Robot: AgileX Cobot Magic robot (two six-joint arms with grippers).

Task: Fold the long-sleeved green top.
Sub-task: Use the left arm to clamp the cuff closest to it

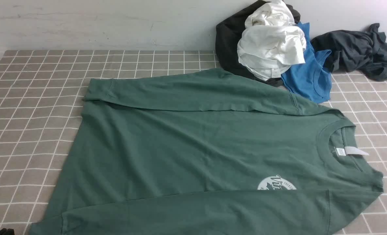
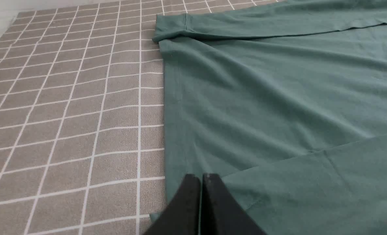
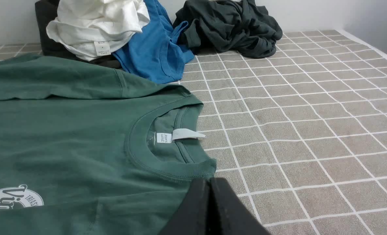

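We find the green long-sleeved top point(image 1: 196, 140) flat on the counter point(image 1: 33, 98), its long axis crosswise, hem left and neck right. The left gripper point(image 2: 201, 179) is closed in the air, short of the near hem corner. The right gripper point(image 3: 209, 181) is closed in the air, well short of the neck. Neither pinches cloth.

Checked tabletop point(image 1: 33, 98) carries green long-sleeved top point(image 1: 196, 147), clothes pile point(image 1: 271, 49), dark garment point(image 1: 356, 49).
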